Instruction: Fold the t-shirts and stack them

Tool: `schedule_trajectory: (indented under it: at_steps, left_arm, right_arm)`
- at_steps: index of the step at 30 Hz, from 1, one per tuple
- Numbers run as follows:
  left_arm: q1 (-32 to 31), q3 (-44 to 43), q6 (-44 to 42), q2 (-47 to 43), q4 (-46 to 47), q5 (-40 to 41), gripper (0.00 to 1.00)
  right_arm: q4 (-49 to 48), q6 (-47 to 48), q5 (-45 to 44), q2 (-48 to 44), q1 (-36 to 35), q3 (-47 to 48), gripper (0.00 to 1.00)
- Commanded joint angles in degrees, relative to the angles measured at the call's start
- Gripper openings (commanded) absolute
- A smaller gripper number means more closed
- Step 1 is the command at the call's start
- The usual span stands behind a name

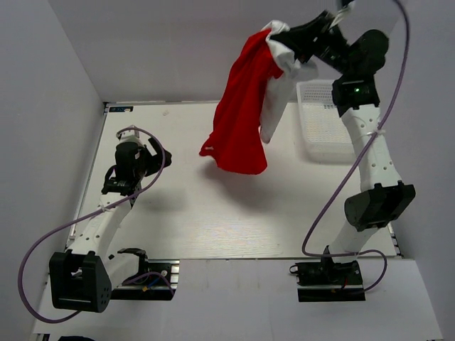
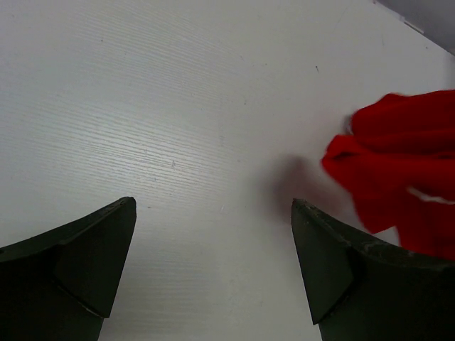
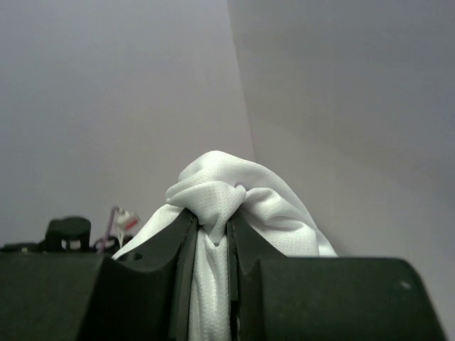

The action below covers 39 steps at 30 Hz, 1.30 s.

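Red t-shirt (image 1: 238, 114) hangs in the air over the far middle of the table (image 1: 178, 213), bunched, with its low end clear of the surface. White t-shirt (image 1: 279, 92) hangs just right of it, touching it, also bunched. Both drop from the right gripper (image 1: 283, 37), raised high at the far right. In the wrist view its jaws are pinching a fold of white cloth (image 3: 213, 195). Can't tell if red cloth is in the pinch too. White mesh basket (image 1: 323, 121) sits on the table's far right, below the raised arm. Left gripper (image 2: 213, 209) hovers over the left side of the table, jaws spread wide and holding nothing. The red cloth (image 2: 405, 163) is off to its right.
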<state>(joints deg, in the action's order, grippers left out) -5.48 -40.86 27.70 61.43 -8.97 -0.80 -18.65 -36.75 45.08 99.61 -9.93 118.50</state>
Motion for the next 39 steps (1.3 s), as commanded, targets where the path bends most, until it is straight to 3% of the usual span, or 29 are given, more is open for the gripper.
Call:
schedule_trajectory:
  at_steps: [1,2,3,5,7,8,10,11,12,17,26,30,36,39]
  left_arm:
    - [-0.15,0.43,0.77,-1.49,-0.7,0.89,1.0]
    - [-0.15,0.43,1.29,-2.01,-1.22,1.58,1.0]
    - [-0.15,0.43,1.3,-2.01,-1.22,2.2,1.0]
    - [-0.15,0.43,1.82,-2.01,-1.22,2.2,1.0]
    - [-0.15,0.43,1.83,-2.01,-0.7,2.2,1.0]
    - [-0.15,0.43,1.83,-2.01,-0.17,2.2,1.0]
    - [-0.15,0.43,1.83,-1.22,-0.17,2.2,1.0]
    - [-0.15,0.43,1.83,-0.61,-0.17,2.2,1.0]
    - [-0.15,0.43,1.83,0.0,-0.17,1.42,1.0]
    - [-0.15,-0.1,2.35,1.14,-0.7,0.89,1.0]
    - [-0.15,-0.1,2.88,1.67,-0.78,0.89,1.0]
    - [-0.15,-1.23,2.88,1.68,-2.18,-0.43,1.0]
    - [-0.15,-1.77,2.88,0.54,-3.95,0.89,1.0]
    - [-0.15,-1.77,2.88,0.01,-3.95,1.41,1.0]
  right_arm:
    - [5.79,8.96,-3.76,-3.8,-2.45,-9.4,0.0]
    - [7.3,11.33,-6.9,-4.07,-3.68,-11.43,0.04]
    - [9.14,14.31,-8.33,-4.25,-5.08,-19.19,0.11]
    - [11.35,17.75,-12.9,-5.13,-7.36,-27.3,0.33]
    - [13.98,19.95,-17.97,-4.08,-9.83,-33.82,0.34]
    - [14.17,19.62,-18.97,-3.21,-11.41,-38.21,0.41]
    - [14.78,19.88,-21.85,-1.97,-12.39,-44.45,0.64]
    - [15.83,20.4,-22.83,-1.18,-13.78,-45.28,0.83]
    - [16.45,20.84,-25.45,-0.65,-14.14,-46.15,0.9]
    - [18.57,25.22,-38.19,-4.41,-16.78,-51.26,0.9]
    - [22.35,36.48,-40.51,-9.61,-26.52,-52.06,0.9]
    - [24.71,43.15,-41.12,-3.57,-30.67,-46.01,0.9]
    - [29.9,47.12,-39.89,10.33,-36.2,-32.13,0.9]
    - [31.92,46.69,-43.93,16.48,-38.06,-27.73,0.9]
